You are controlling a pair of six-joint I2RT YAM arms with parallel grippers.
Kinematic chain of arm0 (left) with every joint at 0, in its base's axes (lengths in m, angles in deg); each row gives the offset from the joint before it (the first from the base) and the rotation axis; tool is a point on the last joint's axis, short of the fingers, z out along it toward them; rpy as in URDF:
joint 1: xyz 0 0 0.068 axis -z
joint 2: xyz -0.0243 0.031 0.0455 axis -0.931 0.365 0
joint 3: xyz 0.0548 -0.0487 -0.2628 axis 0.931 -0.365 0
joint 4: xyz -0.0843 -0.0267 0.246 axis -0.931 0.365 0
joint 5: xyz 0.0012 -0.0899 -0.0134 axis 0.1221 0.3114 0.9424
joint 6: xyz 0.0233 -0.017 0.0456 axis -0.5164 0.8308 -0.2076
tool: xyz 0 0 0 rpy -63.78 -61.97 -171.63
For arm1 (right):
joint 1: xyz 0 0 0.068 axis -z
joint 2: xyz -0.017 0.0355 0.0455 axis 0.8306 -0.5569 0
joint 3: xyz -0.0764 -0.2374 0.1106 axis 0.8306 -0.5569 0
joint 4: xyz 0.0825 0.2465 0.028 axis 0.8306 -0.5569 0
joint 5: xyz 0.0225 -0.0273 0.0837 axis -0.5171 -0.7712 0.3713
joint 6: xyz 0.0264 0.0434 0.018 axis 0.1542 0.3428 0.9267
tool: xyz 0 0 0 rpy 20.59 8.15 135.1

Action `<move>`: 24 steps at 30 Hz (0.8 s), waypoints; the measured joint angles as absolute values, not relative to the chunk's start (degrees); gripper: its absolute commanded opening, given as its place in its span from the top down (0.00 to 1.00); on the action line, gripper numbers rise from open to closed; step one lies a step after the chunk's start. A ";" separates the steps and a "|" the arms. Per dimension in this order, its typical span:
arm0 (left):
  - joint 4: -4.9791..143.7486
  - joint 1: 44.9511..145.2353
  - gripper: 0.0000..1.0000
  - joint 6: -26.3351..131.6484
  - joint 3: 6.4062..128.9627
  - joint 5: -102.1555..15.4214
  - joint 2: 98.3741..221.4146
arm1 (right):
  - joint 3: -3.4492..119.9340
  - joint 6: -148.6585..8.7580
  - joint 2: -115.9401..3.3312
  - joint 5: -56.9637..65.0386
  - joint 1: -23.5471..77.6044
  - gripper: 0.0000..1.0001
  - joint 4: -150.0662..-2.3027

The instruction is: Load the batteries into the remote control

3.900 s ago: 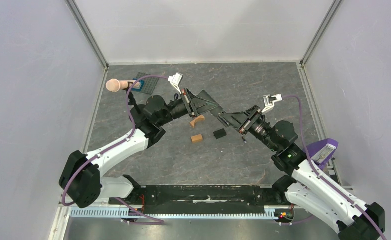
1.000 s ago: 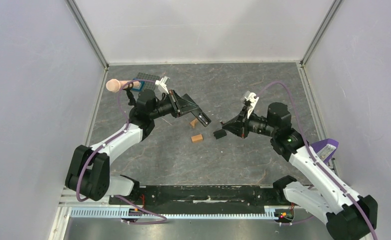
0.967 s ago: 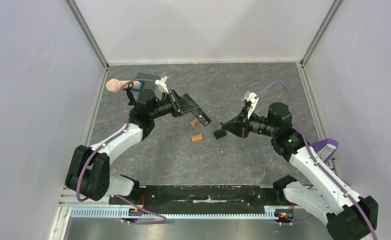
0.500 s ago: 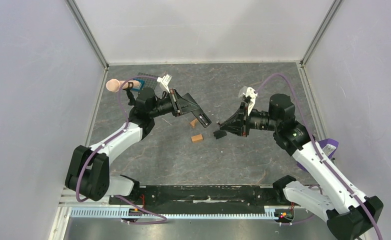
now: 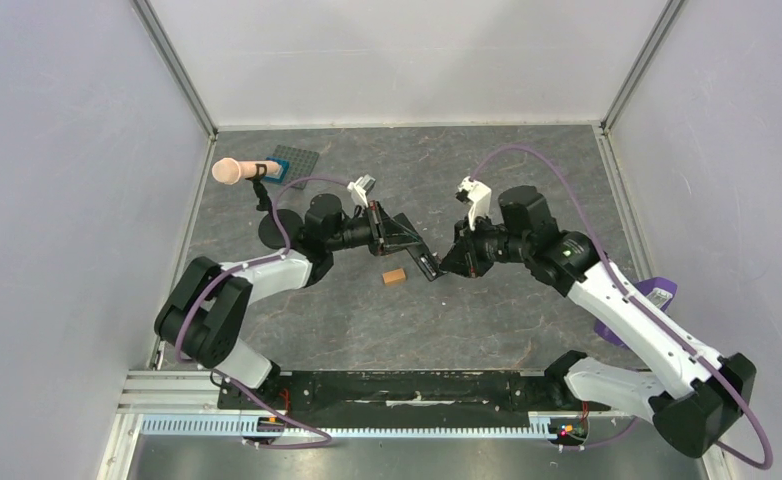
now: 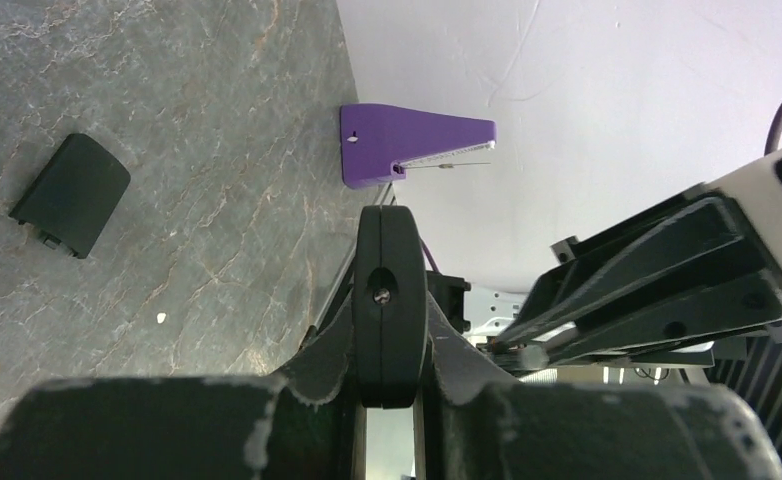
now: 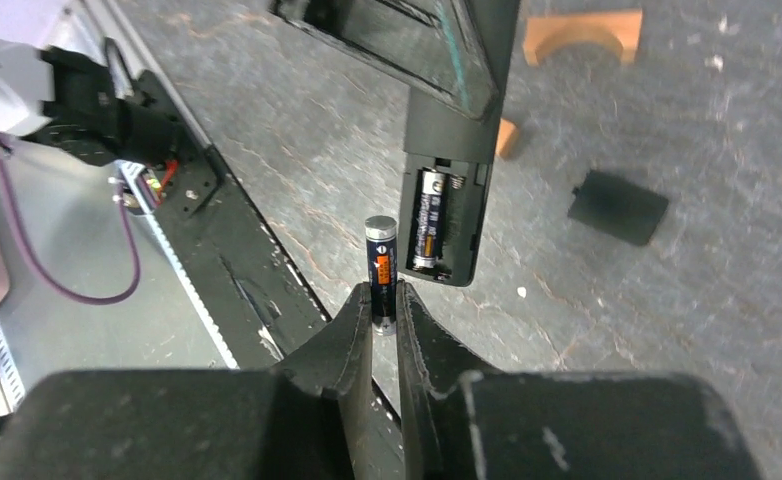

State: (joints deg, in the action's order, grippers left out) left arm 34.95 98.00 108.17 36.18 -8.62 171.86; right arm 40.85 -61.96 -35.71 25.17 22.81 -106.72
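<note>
My left gripper (image 5: 405,242) is shut on the remote control (image 5: 419,258), a slim black bar held above the table at mid-scene. In the left wrist view the remote control (image 6: 389,290) shows end-on between my left gripper's (image 6: 389,348) fingers. The remote control's (image 7: 449,150) battery bay is open, with one battery (image 7: 429,230) lying inside. My right gripper (image 7: 384,300) is shut on a second battery (image 7: 380,262), held upright just left of the open bay and apart from it. From above, my right gripper (image 5: 451,263) sits right at the remote's free end.
The black battery cover (image 7: 617,207) lies flat on the table. A small orange block (image 5: 395,277) and a curved orange block (image 7: 579,33) lie nearby. A pink cylinder on a stand (image 5: 227,171) is at the back left; a purple holder (image 5: 657,296) sits at the right edge.
Both arms have swung toward the middle. The left one brought the remote down, and the right gripper carried its battery left to the remote's open end.
</note>
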 measured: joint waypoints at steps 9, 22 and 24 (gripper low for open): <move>30.15 99.62 0.98 109.48 35.68 -9.19 175.18 | 40.85 -60.49 -42.27 16.65 19.88 0.87 -112.93; 27.79 100.23 0.98 109.46 34.85 -8.89 176.69 | 42.16 -60.71 -45.83 13.87 19.23 0.85 -114.24; 27.68 100.23 0.98 109.46 34.83 -8.87 176.74 | 42.57 -60.80 -46.27 13.87 19.10 0.85 -114.24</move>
